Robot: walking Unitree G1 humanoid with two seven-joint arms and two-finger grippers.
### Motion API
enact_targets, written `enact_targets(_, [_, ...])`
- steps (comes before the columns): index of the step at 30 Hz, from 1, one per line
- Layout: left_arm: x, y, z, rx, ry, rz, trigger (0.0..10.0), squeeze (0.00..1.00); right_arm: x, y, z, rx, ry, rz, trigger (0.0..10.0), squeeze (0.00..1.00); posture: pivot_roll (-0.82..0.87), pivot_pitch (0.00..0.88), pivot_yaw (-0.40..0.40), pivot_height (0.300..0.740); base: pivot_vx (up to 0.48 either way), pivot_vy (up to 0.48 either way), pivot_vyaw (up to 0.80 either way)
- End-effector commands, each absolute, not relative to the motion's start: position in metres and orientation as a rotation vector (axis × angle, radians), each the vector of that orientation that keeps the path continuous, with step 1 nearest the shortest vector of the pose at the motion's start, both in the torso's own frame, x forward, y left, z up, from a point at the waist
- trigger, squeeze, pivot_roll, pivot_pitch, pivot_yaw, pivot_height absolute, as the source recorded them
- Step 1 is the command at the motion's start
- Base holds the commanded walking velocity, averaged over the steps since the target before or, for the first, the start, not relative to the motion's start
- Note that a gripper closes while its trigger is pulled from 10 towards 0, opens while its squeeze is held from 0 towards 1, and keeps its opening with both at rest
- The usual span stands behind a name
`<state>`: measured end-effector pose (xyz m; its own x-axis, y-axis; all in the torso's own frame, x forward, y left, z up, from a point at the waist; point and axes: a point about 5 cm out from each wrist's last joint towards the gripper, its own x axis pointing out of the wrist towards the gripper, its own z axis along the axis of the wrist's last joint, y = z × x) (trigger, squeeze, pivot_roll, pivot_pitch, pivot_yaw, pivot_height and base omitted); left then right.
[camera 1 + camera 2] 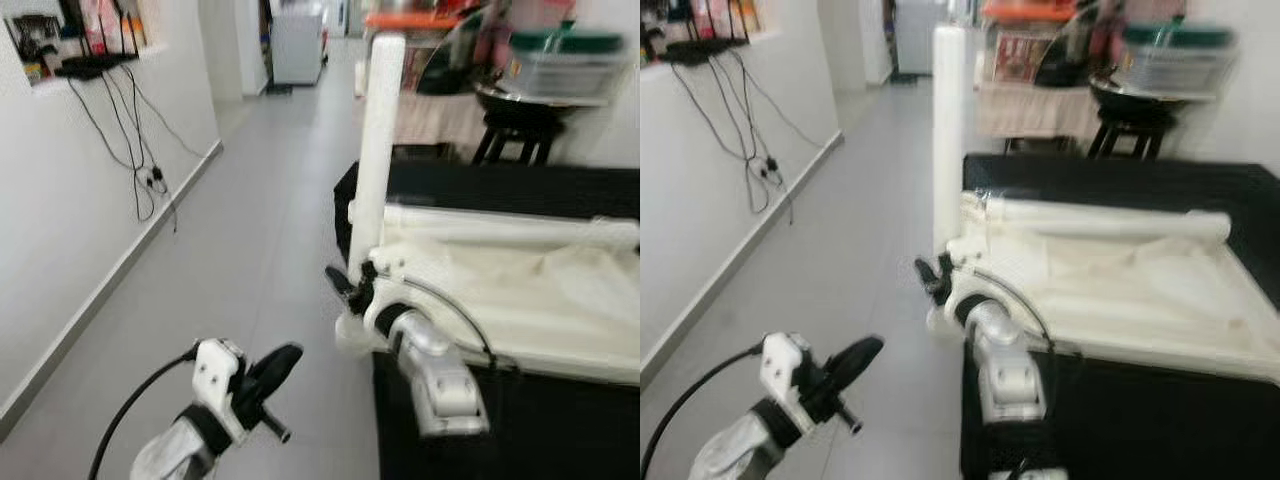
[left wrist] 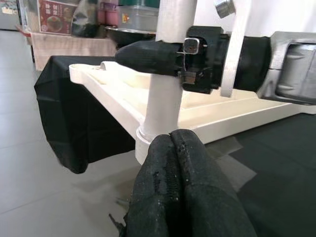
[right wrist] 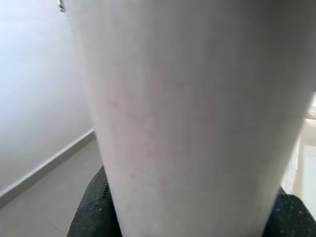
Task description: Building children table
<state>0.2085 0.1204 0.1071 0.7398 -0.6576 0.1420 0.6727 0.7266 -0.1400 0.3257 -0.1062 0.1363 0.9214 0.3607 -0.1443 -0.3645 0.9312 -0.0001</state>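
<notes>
Upright white table leg clasped near base by right gripper, at corner of upturned tabletop laid on black cloth. Left gripper clenched empty over floor. Black stool seen behind.

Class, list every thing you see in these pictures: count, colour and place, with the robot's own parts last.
Table top: one, white, lying upside down on the black cloth.
Table leg: one, white, upright at the top's near corner.
Second leg: one, white, lying across the top.
Black cloth: one, under the top.
Stool: one, black, behind.
Cables: several, black, on the left wall.
Right gripper: black fingers shut on the upright leg.
Left gripper: black fingers shut, over the floor.
</notes>
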Motion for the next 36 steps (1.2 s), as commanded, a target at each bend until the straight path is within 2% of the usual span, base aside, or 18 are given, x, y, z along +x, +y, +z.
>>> enact_targets(1, [0.209,0.123,0.106,-0.181,-0.076,-0.732,10.0,0.00,0.330,-0.127,0.108,-0.018,0.286,0.269,0.0,0.00,0.01,0.000,-0.002,0.740,0.000,0.000,0.00])
enact_targets(2, [0.209,0.123,0.106,-0.181,-0.076,-0.732,10.0,0.00,0.330,-0.127,0.108,-0.018,0.286,0.269,0.0,0.00,0.01,0.000,-0.002,0.740,0.000,0.000,0.00])
enact_targets(3, [0.210,0.124,0.106,-0.180,-0.079,-0.725,10.0,0.00,0.332,-0.124,0.110,-0.031,0.290,0.275,10.0,0.00,0.02,0.000,-0.001,0.740,0.000,0.000,0.00])
enact_targets(5, [0.210,0.124,0.106,-0.180,-0.079,-0.725,10.0,0.00,0.332,-0.124,0.110,-0.031,0.290,0.275,10.0,0.00,0.02,0.000,-0.001,0.740,0.000,0.000,0.00])
enact_targets(6, [0.210,0.124,0.106,-0.181,-0.077,-0.727,10.0,0.00,0.335,-0.115,0.121,-0.020,0.268,0.381,10.0,1.00,0.01,0.000,0.003,0.740,0.000,0.000,0.00])
enact_targets(11, [0.210,0.124,0.106,-0.183,-0.072,-0.738,10.0,0.00,0.339,-0.110,0.136,0.013,0.215,0.495,10.0,1.00,0.01,0.000,0.008,0.740,0.000,0.000,0.00])
enact_targets(14, [0.211,0.122,0.106,-0.185,-0.069,-0.746,10.0,0.00,0.349,-0.104,0.166,0.005,0.091,0.802,10.0,1.00,0.02,0.000,0.002,0.740,0.000,0.000,0.00])
enact_targets(15, [0.211,0.121,0.106,-0.186,-0.069,-0.747,10.0,0.00,0.349,-0.104,0.170,-0.026,0.069,0.890,10.0,0.25,0.03,0.000,0.000,0.740,0.000,0.000,0.00])
enact_targets(16, [0.211,0.121,0.106,-0.186,-0.069,-0.747,10.0,0.00,0.349,-0.104,0.170,-0.026,0.069,0.890,10.0,0.25,0.03,0.000,0.000,0.740,0.000,0.000,0.00])
enact_targets(17, [0.211,0.121,0.106,-0.186,-0.070,-0.747,10.0,0.00,0.352,-0.104,0.171,-0.035,0.074,0.967,10.0,0.00,0.03,0.000,0.000,0.740,0.000,0.000,0.00])
enact_targets(21, [0.212,0.121,0.106,-0.183,-0.073,-0.745,10.0,0.00,0.359,-0.105,0.169,-0.065,0.107,1.077,10.0,0.00,0.03,0.000,-0.005,0.740,0.000,0.000,0.00])
enact_targets(28, [0.212,0.120,0.106,-0.181,-0.074,-0.742,10.0,0.00,0.366,-0.106,0.164,-0.019,0.160,1.117,10.0,0.00,0.05,0.000,-0.011,0.740,0.000,0.000,0.00])
enact_targets(29, [0.212,0.120,0.106,-0.180,-0.074,-0.741,10.0,0.00,0.368,-0.106,0.163,0.000,0.169,1.103,0.0,0.00,0.06,0.000,-0.010,0.740,0.000,0.000,0.00])
enact_targets(36, [0.210,0.118,0.107,-0.184,-0.076,-0.738,10.0,0.00,0.369,-0.119,0.157,0.057,0.183,1.086,0.0,0.00,0.05,0.000,-0.006,0.740,0.000,0.000,0.00])
